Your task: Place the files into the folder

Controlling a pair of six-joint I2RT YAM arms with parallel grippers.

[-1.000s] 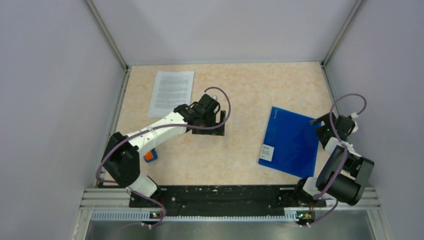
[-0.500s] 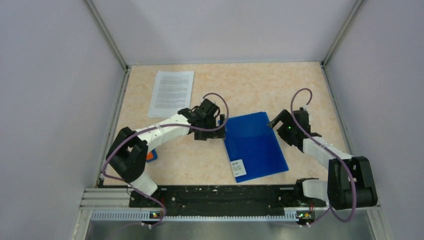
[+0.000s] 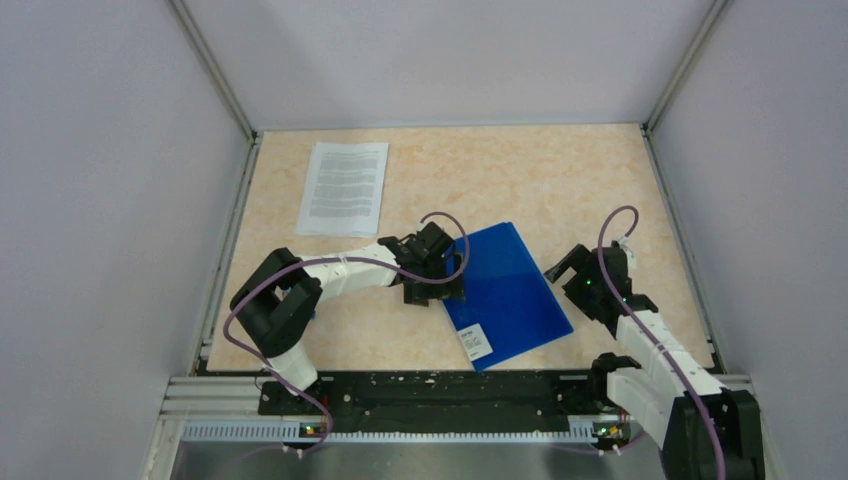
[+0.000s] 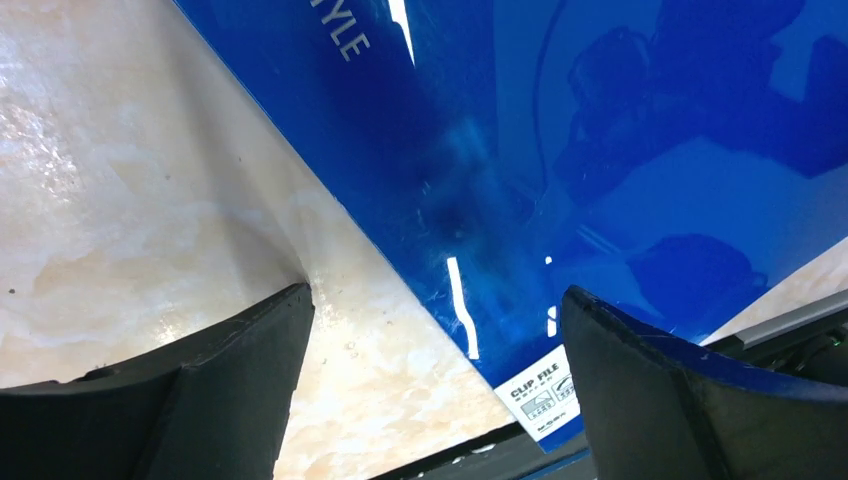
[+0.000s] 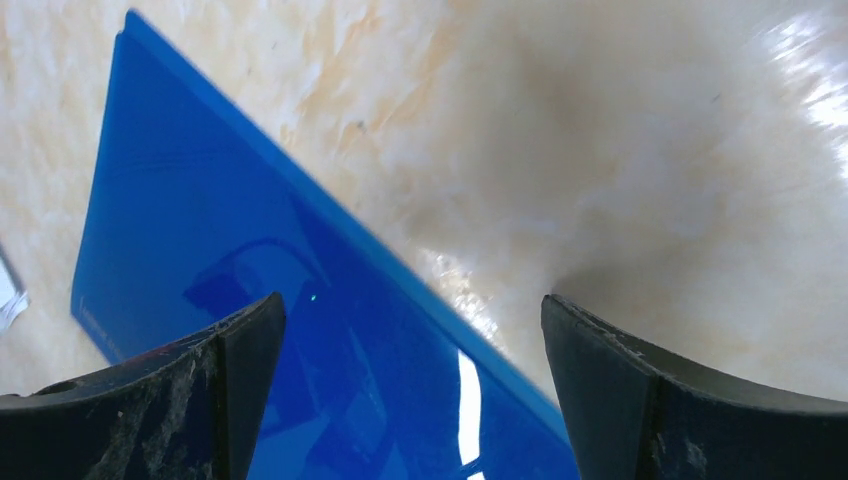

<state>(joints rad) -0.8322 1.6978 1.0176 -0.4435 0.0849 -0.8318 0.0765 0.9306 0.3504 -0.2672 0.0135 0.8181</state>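
Observation:
The blue folder [image 3: 505, 290] lies flat and closed at the table's middle front, its white label [image 3: 476, 342] at the near edge. It also shows in the left wrist view [image 4: 560, 170] and in the right wrist view [image 5: 250, 300]. The files [image 3: 344, 186], white printed sheets, lie at the far left. My left gripper [image 3: 440, 285] is open and empty, straddling the folder's left edge, its jaws wide apart [image 4: 430, 370]. My right gripper [image 3: 562, 272] is open and empty, straddling the folder's right edge [image 5: 410, 380].
Grey walls enclose the table on three sides. The black rail [image 3: 450, 385] runs along the near edge. Its dark strip shows at the bottom of the left wrist view [image 4: 450, 455].
The folder slid left to the table's middle, then turned a little. My left gripper moved near and right onto its left edge. My right gripper moved near and left, staying at its right edge.

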